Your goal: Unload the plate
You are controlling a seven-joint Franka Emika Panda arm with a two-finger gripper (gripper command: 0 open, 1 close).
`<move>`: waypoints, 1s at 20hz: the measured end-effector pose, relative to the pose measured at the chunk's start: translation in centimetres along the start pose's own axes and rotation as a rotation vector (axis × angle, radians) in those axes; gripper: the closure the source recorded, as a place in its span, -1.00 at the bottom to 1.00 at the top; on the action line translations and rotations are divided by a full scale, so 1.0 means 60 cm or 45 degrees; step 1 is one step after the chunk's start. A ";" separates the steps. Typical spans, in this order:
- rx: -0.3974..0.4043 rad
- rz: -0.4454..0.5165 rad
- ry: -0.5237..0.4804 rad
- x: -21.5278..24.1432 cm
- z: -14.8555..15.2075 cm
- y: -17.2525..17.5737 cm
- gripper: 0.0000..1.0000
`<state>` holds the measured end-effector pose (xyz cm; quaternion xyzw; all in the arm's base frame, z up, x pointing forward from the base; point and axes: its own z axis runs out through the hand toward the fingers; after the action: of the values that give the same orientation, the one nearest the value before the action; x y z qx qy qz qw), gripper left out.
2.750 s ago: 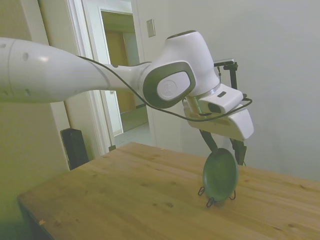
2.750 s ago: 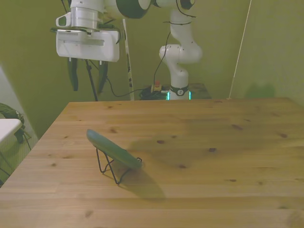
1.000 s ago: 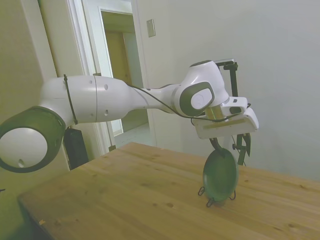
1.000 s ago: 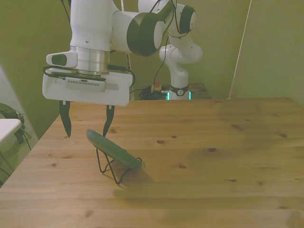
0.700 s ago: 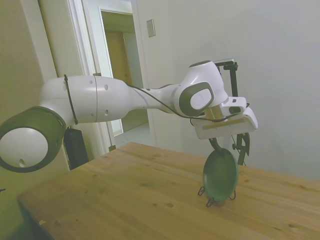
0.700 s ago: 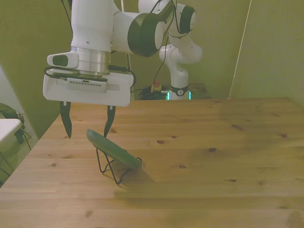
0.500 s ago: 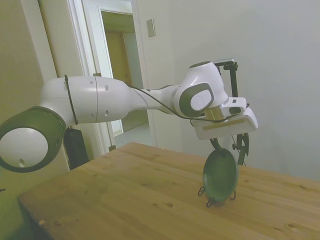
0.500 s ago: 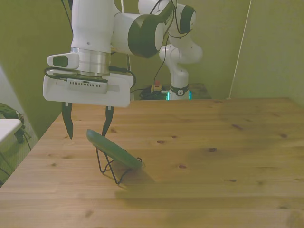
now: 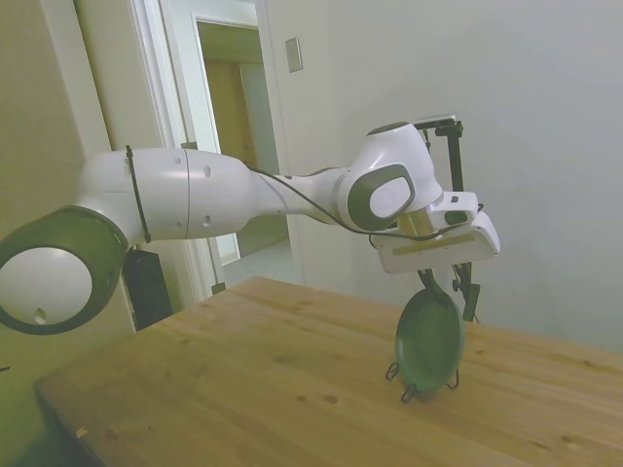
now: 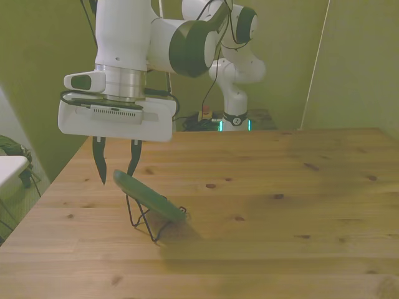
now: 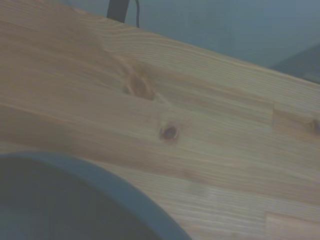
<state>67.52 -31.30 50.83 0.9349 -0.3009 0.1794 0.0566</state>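
The dark green plate (image 10: 149, 198) leans tilted in a thin black wire stand (image 10: 144, 223) near the front view's left side of the wooden table (image 10: 280, 237). My gripper (image 10: 116, 177) hangs directly over the plate's raised upper rim, one finger on each side of it, open with a narrow gap. Contact with the rim cannot be told. In the side view the plate (image 9: 428, 341) faces the camera on its stand (image 9: 409, 391), with the gripper (image 9: 448, 298) at its top edge. The wrist view shows the plate's dark rim (image 11: 75, 200) close by, blurred.
The table's edge at the front view's left lies close to the stand. A white object (image 10: 9, 167) sits beyond that edge. Behind the table, the side view shows an open doorway (image 9: 238, 146) and a dark box (image 9: 146, 284) on the floor.
The fingers have drawn much closer together around the plate's upper rim. The gripper has sunk slightly. The plate and stand have not moved.
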 end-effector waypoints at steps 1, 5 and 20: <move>0.001 -0.001 0.001 -0.001 -0.001 -0.001 1.00; 0.003 -0.005 0.003 -0.001 -0.002 -0.005 1.00; 0.097 -0.051 0.116 -0.003 -0.152 -0.067 1.00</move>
<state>66.97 -25.96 59.24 0.9330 -0.2722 0.2321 0.0381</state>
